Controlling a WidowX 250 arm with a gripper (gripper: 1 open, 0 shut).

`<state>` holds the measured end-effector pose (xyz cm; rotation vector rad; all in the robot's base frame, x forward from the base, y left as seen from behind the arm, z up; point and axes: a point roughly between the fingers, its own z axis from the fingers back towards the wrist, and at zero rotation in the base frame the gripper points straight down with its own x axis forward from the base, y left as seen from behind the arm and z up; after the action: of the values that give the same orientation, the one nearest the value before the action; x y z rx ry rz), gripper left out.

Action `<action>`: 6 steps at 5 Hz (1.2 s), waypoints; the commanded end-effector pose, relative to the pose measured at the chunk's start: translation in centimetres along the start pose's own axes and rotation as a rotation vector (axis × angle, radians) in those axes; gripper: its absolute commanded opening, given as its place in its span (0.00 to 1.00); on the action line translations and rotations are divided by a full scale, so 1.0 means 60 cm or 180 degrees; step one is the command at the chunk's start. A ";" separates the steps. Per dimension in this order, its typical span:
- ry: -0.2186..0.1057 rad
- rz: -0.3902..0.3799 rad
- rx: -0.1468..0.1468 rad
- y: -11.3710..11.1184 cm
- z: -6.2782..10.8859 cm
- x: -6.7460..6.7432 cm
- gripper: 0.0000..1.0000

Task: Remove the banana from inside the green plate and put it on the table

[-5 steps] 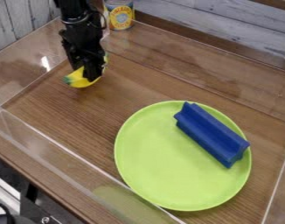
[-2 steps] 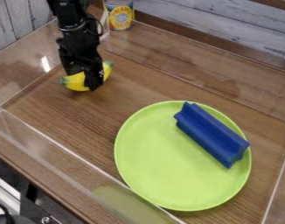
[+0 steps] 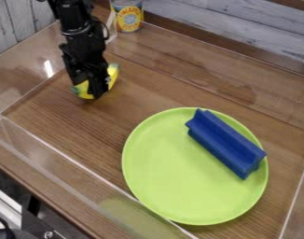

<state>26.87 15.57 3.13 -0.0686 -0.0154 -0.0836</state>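
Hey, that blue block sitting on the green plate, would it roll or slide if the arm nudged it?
The blue block looks long with flat faces, so it would probably slide rather than roll. The green plate looks smooth, so the block may skid easily. It seems rigid and likely light, though that cannot be confirmed.

The banana (image 3: 92,84) lies on the table (image 3: 180,89) at the far left, well apart from the plate (image 3: 161,177), which sits on the table at the near right. A block (image 3: 226,142) lies in the plate's right half. The gripper (image 3: 89,82) stands straddling the banana. Behind it, a jar (image 3: 129,16) stands by the back wall
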 end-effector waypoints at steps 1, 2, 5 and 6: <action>-0.0097 0.0051 0.0039 0.005 0.024 0.000 1.00; -0.0095 0.0081 -0.0002 0.003 0.027 -0.002 1.00; -0.0116 0.0158 -0.0101 -0.005 0.042 -0.002 1.00; -0.0130 0.0181 -0.0127 -0.008 0.047 -0.001 1.00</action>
<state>25.92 14.44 3.43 -0.1610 0.0254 -0.0315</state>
